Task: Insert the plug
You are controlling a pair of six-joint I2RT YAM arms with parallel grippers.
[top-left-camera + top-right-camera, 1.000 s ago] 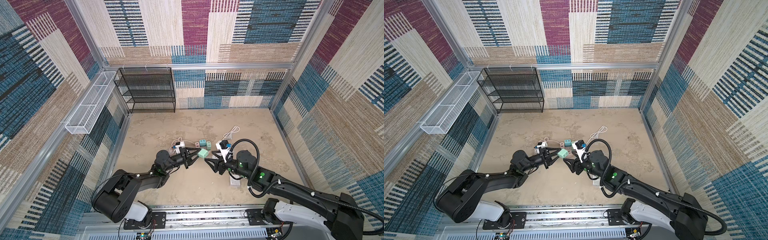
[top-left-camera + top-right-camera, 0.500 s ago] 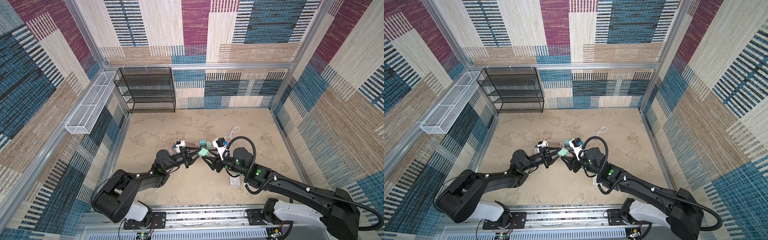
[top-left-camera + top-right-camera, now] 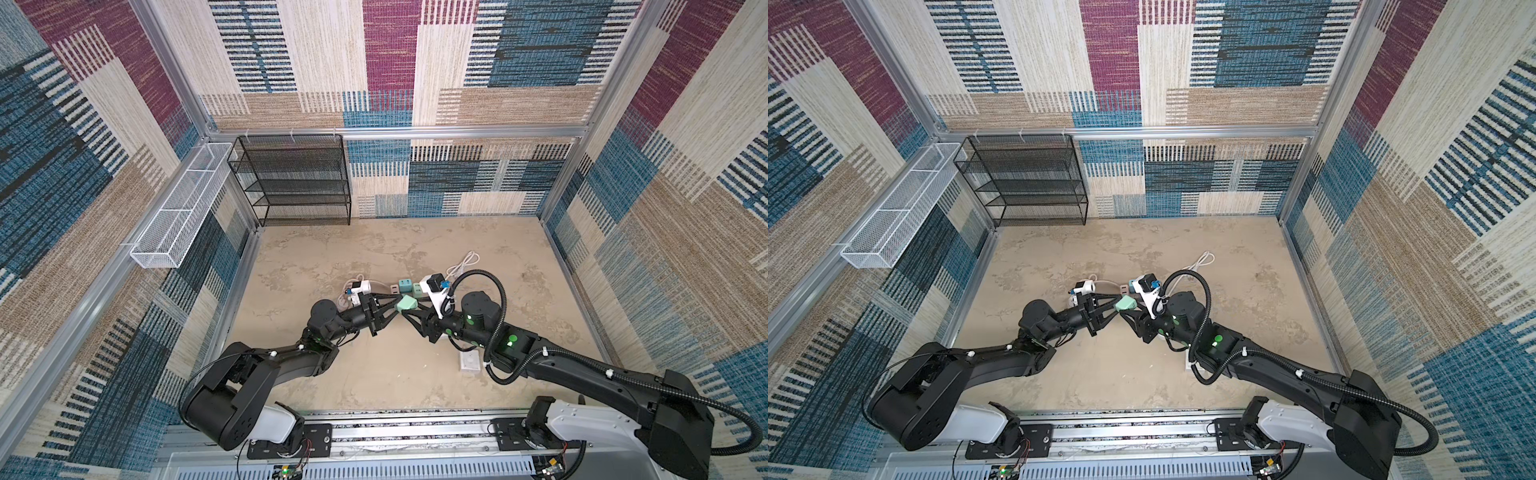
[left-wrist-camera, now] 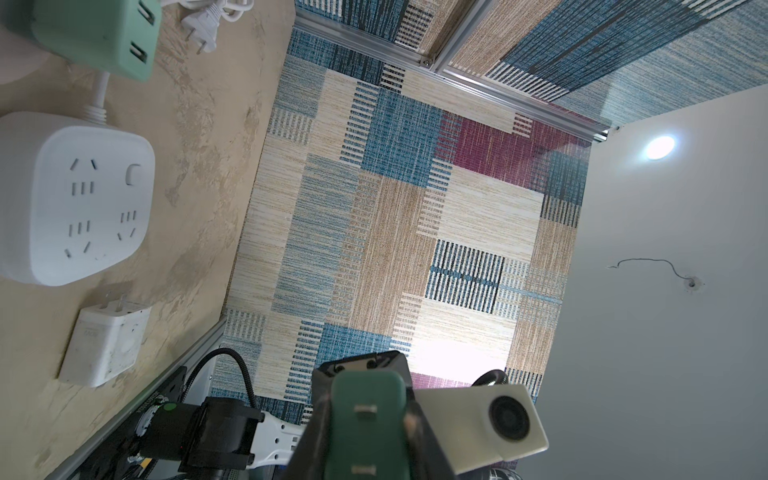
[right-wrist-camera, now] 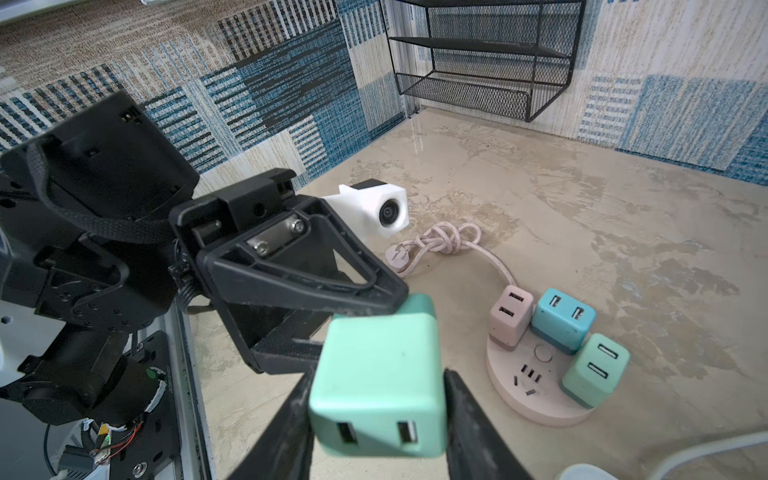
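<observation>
Reaching further across since a second ago, the right hand now has its narrowed jaws around the mint-green USB charger. Its fingers lie against two opposite sides, and the ports face its wrist camera. Opposite it, the left hand is clamped on the same charger from the far end, holding it in the air above the table. Beyond the right hand and off to one side, a round pink power strip lies on the table. It carries three more chargers, with bare socket slots showing beside them.
</observation>
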